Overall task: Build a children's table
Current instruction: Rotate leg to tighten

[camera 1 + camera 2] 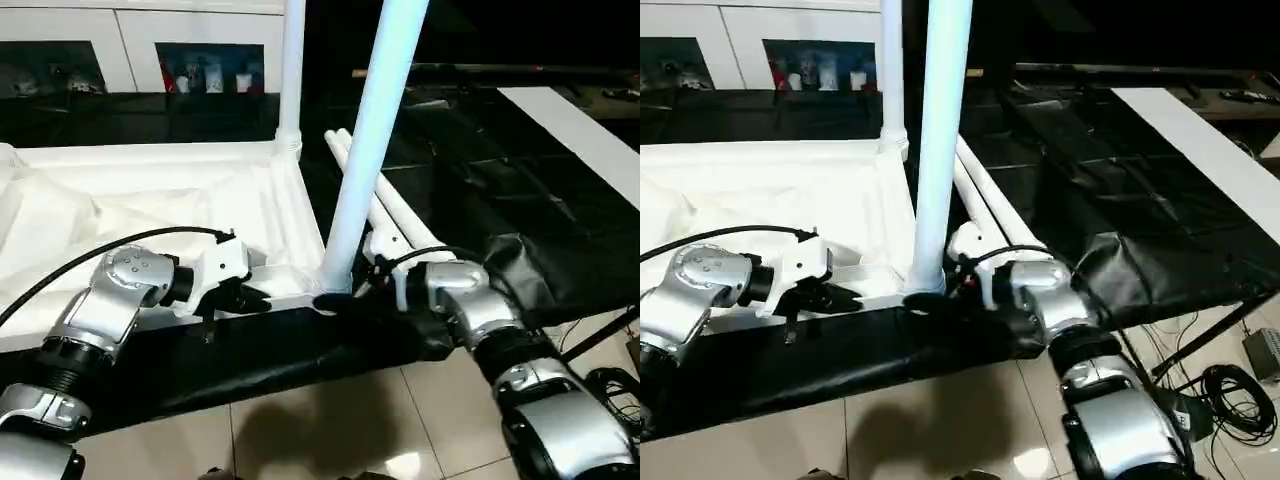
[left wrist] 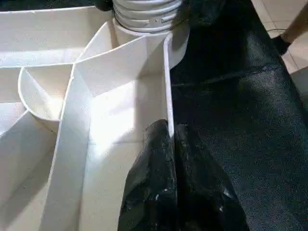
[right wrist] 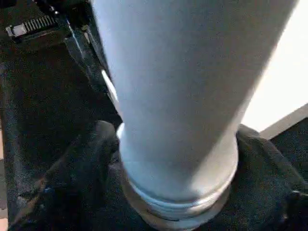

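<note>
While the table top (image 1: pixel 150 215) lies underside-up on the black cloth (image 1: pixel 470 210), the near leg (image 1: pixel 360 150) stands upright in its corner socket, long axis vertical. Left wrist view: the left gripper (image 2: pixel 172 139) is pinched together on the top's thin rim. Right wrist view — the right gripper (image 3: pixel 175 159) has its fingers (image 3: pixel 91 154) apart either side of the leg's base, seemingly not squeezing.

The upturned table top (image 1: pixel 760 200) lies on black cloth (image 1: pixel 1090 180). Two legs (image 1: pixel 940 140) stand upright in its corner sockets. The left gripper (image 1: pixel 845 295) pinches its near rim; the right gripper (image 1: pixel 940 300) straddles the nearer leg's base.
</note>
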Motion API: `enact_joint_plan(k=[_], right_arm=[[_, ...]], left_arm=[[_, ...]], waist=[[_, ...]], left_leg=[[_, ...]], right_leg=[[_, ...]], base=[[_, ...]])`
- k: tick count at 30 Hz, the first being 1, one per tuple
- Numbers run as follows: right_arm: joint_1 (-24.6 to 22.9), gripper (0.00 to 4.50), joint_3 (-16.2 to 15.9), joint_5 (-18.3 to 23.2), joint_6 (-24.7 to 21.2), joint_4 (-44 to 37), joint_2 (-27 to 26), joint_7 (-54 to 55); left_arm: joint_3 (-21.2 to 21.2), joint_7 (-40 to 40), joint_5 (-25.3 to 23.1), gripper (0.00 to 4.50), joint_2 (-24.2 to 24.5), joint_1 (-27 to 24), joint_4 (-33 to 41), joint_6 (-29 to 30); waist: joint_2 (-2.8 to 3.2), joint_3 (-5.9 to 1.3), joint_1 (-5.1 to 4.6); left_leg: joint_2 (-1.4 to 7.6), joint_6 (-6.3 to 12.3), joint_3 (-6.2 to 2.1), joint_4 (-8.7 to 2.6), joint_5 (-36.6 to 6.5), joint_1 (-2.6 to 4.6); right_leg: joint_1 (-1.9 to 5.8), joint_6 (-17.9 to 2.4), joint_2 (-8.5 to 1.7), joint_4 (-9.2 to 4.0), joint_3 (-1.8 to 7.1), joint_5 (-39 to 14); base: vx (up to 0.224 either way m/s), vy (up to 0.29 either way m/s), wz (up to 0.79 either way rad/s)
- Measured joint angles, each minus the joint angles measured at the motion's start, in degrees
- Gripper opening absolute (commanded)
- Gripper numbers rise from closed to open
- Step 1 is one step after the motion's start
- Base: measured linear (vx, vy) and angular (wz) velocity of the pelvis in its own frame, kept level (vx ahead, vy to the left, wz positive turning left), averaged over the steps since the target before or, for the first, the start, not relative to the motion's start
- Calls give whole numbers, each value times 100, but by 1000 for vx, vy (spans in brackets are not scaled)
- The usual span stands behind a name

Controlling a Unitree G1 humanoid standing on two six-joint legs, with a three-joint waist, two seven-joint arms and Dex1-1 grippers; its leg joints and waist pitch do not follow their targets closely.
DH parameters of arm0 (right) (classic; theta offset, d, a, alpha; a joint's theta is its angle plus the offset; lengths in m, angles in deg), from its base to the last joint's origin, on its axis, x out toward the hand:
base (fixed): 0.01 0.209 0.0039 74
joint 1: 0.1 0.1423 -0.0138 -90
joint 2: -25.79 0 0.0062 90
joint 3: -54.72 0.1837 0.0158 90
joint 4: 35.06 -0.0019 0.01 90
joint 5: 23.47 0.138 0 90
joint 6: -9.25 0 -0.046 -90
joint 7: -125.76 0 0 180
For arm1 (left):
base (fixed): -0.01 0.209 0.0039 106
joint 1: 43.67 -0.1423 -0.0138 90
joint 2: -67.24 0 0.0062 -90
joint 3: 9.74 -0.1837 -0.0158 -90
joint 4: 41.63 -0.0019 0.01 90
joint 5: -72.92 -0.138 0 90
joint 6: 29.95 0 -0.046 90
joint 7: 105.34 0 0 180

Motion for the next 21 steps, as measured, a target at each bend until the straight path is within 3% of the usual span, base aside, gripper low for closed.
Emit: enact_joint_plan(k=[7, 14, 16, 21], right_arm=[[0, 283, 16, 12, 90, 72, -8, -12], [8, 275, 124, 15, 159, 207, -108, 138], [33, 274, 171, 13, 183, 300, -200, 430], [383, 273, 710, 50, 92, 967, -726, 3043]], left_arm=[[4, 57, 16, 0, 25, -19, 7, 1], [15, 25, 19, 0, 39, -22, -18, 5], [35, -106, -17, 0, 25, -5, -72, 12], [42, -1509, -465, 0, -775, 602, -884, 263]], waist=[[0, 0, 3], [0, 0, -11], [-1, -1, -26], [-4, 2, -28]], left_leg=[[1, 0, 1, 1, 0, 1], [1, 0, 1, 2, 0, 5], [1, 0, 0, 6, 0, 7], [-5, -6, -1, 17, 3, 11]], right_leg=[[0, -2, 0, 1, 0, -1], [2, -2, 0, 4, 0, -1], [3, -2, 0, 8, 1, -1], [13, -13, -5, 8, 8, 8]], base=[[0, 0, 0], [0, 0, 0], [0, 0, 0], [0, 0, 0]])
